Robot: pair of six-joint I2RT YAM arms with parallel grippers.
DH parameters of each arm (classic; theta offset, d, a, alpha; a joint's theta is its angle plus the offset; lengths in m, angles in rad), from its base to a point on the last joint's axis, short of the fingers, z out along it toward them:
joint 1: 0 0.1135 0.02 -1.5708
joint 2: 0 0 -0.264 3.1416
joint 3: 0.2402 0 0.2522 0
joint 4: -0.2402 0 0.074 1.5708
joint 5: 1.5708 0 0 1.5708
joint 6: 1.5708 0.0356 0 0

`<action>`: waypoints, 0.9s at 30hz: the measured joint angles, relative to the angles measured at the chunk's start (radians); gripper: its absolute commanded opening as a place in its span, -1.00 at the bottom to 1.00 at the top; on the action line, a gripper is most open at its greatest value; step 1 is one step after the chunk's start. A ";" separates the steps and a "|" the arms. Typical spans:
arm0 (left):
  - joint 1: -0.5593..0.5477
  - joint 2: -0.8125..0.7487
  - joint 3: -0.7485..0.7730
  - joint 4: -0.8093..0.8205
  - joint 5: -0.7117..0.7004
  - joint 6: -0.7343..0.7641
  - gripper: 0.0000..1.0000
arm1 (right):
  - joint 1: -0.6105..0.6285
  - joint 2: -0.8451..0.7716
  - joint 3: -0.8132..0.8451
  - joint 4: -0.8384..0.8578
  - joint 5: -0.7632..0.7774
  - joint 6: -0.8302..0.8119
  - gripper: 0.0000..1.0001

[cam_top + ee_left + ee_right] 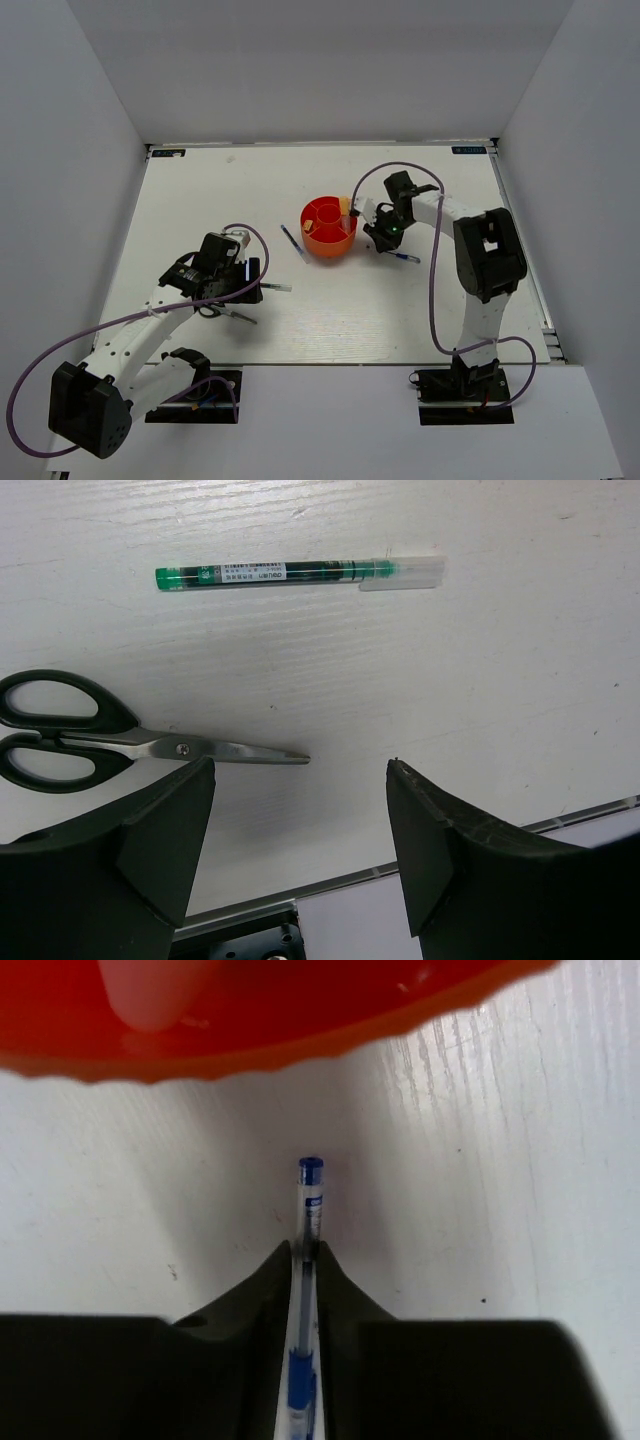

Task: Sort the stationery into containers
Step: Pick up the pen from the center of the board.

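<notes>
The round orange-red tub (328, 228) stands mid-table, with an orange marker with pale cap (346, 207) leaning in it; its rim fills the top of the right wrist view (250, 1045). My right gripper (383, 237) is shut on a blue pen (308, 1210), just right of the tub; the pen's tail sticks out (406, 258). Another blue pen (292, 241) lies left of the tub. My left gripper (300, 780) is open and empty above the table. Black-handled scissors (90, 740) and a green pen (290, 573) lie below it.
The table's near edge (420, 865) and the left arm's base (190, 385) lie just behind the left gripper. White walls enclose the table on three sides. The right arm's cable (432, 300) loops over the right part of the table.
</notes>
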 measured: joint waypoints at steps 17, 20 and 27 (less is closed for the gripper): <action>0.000 0.000 0.000 0.000 0.000 0.004 0.58 | -0.006 -0.211 -0.182 -0.039 -0.072 0.011 -1.00; 0.000 0.000 0.000 0.000 0.000 0.005 0.58 | -0.005 -0.280 -0.123 -0.099 -0.132 0.040 -1.00; 0.000 0.001 0.000 0.000 0.000 0.006 0.58 | 0.024 -0.275 0.185 -0.063 -0.304 0.219 -1.00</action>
